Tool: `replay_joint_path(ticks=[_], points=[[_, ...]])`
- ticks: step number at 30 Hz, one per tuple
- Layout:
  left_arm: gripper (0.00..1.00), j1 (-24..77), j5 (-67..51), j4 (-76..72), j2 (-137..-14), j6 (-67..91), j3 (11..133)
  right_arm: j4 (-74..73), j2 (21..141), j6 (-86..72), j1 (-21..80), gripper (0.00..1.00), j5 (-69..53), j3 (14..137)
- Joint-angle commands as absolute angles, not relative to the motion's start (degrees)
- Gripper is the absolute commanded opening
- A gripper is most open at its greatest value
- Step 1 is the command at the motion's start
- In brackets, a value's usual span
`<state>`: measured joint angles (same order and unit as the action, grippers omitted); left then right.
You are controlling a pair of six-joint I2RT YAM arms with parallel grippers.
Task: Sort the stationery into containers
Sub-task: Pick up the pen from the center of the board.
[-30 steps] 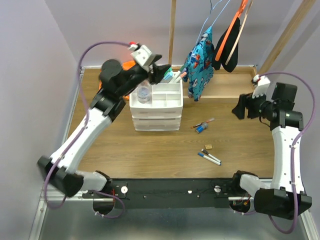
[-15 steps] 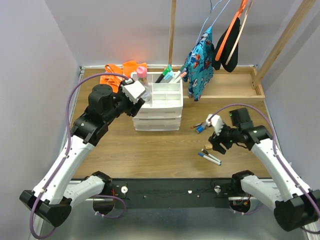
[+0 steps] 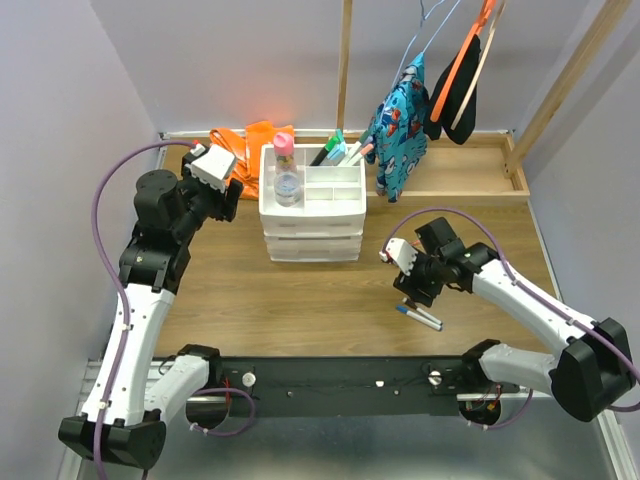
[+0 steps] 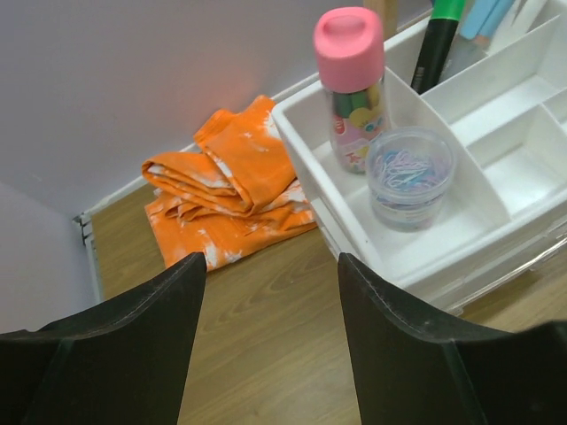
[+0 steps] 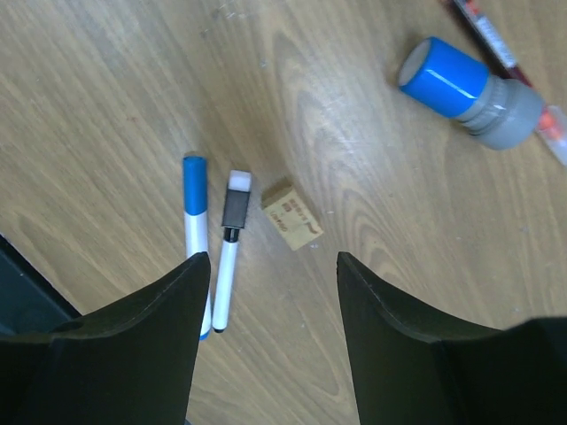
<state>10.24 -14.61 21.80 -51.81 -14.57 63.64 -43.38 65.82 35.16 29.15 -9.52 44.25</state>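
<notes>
The white drawer unit stands mid-table. Its top tray holds a pink-capped tube, a clear round jar of clips and a green-black highlighter at the back. My left gripper is open and empty, over bare wood left of the unit. My right gripper is open and empty just above the table. Ahead of it lie a tan block, a blue-capped marker, a black-capped marker and a stubby blue highlighter.
A folded orange cloth lies at the back left beside the drawer unit. A red pen lies by the blue highlighter. Clothes hang from a wooden frame at the back right, above a wooden tray edge.
My left arm has drawn back to the left from over the top tray, uncovering the pink-capped tube and the jar. My right arm has come down and left over the loose items.
</notes>
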Motion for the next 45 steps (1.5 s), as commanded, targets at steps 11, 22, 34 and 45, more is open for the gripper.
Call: replay_joint_path(ticks=[11, 22, 34, 45], points=[[0.72, 1.94, -20.30, 19.86, -50.89, -13.89, 64.42, -41.48, 70.31, 35.51, 36.82, 0.67, -11.25, 42.28], [0.73, 1.14, -19.95, 18.90, -51.77, -14.15, 64.34, -38.23, 75.49, 36.03, 37.88, 0.65, -9.49, 41.31], [0.73, 0.62, -19.42, 17.05, -51.68, -13.80, 62.32, -37.53, 81.03, 36.30, 38.32, 0.56, -8.53, 42.19], [0.73, 0.62, -19.86, 15.91, -51.50, -13.18, 61.00, -37.44, 84.02, 33.84, 40.16, 0.26, -8.87, 43.76]])
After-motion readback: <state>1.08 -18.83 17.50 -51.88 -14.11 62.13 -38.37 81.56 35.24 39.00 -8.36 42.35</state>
